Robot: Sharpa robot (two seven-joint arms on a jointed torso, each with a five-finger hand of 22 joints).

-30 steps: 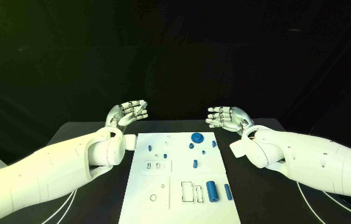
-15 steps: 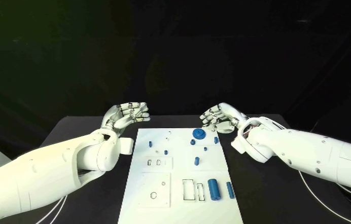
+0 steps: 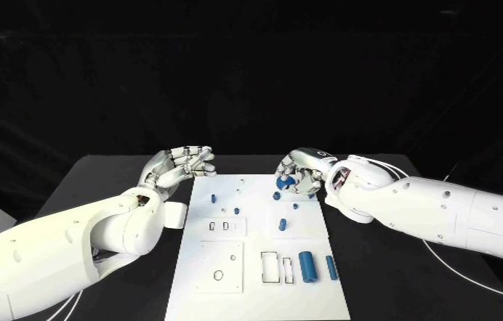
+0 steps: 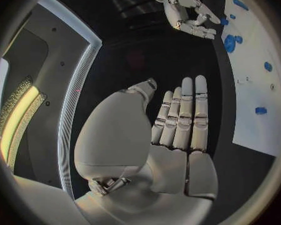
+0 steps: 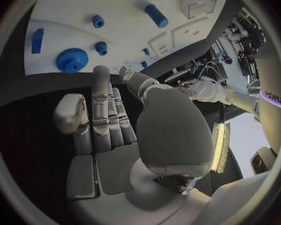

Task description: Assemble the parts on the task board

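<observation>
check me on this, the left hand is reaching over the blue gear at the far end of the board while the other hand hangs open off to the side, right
Not quite: the right hand is the one over the blue gear at the task board's far end, as the head view shows. The left hand is the one held open beside the board, holding nothing.

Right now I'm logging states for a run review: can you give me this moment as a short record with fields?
board: white task board on the black table
right hand: right hand over the blue gear at the board's far edge, fingers nearly closed, holding nothing
left hand: left hand raised beside the board's far left corner, holding nothing
loose parts: large blue cylinder near the board's near right
</observation>
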